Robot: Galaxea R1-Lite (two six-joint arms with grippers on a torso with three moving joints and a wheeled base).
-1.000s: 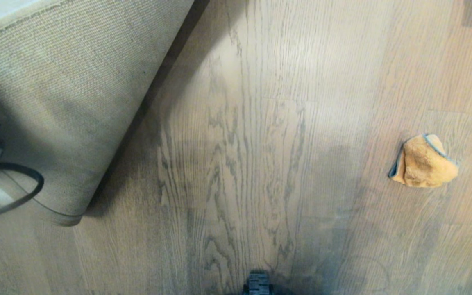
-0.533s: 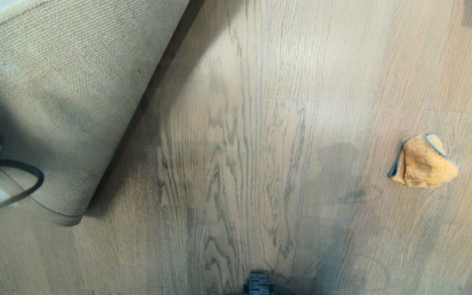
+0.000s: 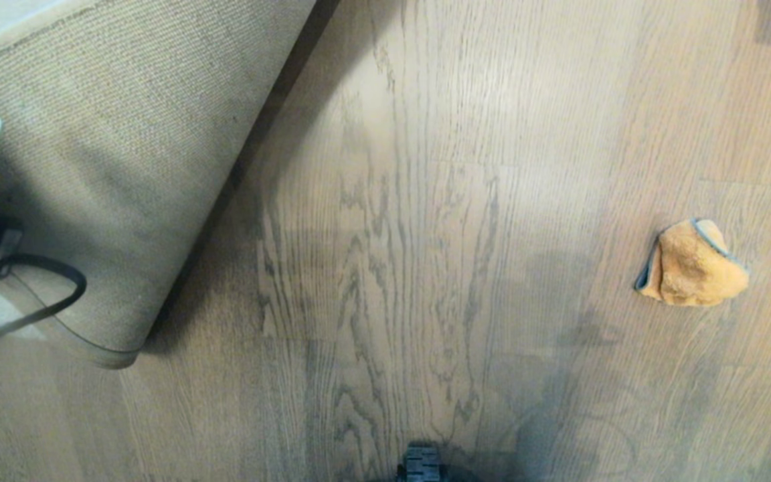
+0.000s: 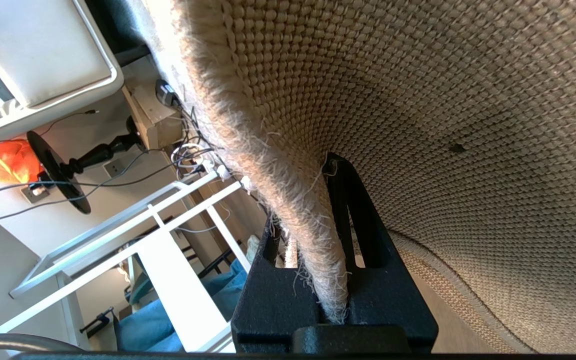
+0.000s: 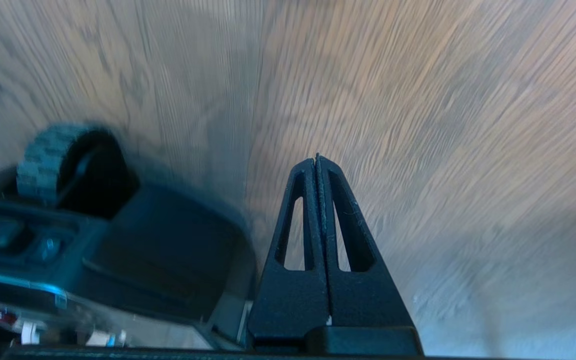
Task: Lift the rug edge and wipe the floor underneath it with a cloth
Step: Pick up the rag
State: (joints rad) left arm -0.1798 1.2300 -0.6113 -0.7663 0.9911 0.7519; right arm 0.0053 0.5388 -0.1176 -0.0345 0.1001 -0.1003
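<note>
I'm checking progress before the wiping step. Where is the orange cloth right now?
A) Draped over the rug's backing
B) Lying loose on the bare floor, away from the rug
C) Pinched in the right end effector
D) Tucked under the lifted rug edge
B: the cloth lies alone on the floor, far from the rug edge that the left end effector pinches; the right end effector is shut and empty.

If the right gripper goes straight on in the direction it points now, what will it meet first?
Most likely the bare floor. The right gripper is shut and empty, and only wood planks lie past its tip; how far off is unclear. The cloth is not in its line.
</note>
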